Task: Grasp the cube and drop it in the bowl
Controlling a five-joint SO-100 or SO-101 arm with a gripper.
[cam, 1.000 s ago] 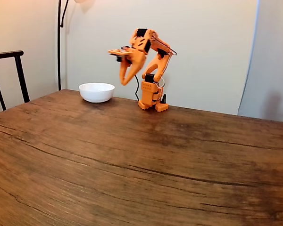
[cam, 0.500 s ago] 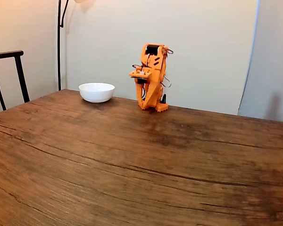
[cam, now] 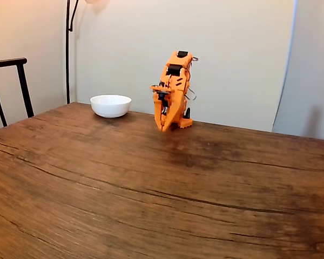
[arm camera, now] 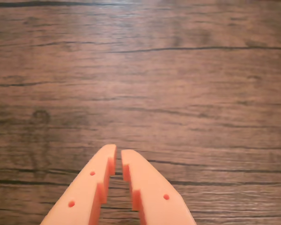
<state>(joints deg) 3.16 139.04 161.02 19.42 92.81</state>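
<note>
Cataloguing the table [cam: 151, 194] first, we recorded a broad brown wooden surface with dark grain lines, bare across all the near ground in the fixed view. At its far edge stood the orange arm [cam: 174, 81], folded down on itself close over its base, with the gripper [cam: 163, 127] pointing at the wood just in front of that base. We judged this to be a tucked rest pose, not a reach toward anything. From the wrist view we noted the gripper [arm camera: 118, 157] entering from the bottom edge, its two orange fingers [arm camera: 91, 187] drawn nearly together with only a thin slit between the tips and nothing held in that slit; beneath them lay plain wood grain. The bowl [cam: 110, 106], white and shallow, sat near the far edge to the left of the arm in the fixed view, apart from it and within what we took to be easy swinging range, which would explain its placing. The cube we could not locate on the table or between the fingers; whether it lay inside the bowl we could not tell, since the rim hid the interior from this low angle. A dark chair back [cam: 11, 86] and a lamp pole [cam: 68, 48] stood against the wall behind.
</note>
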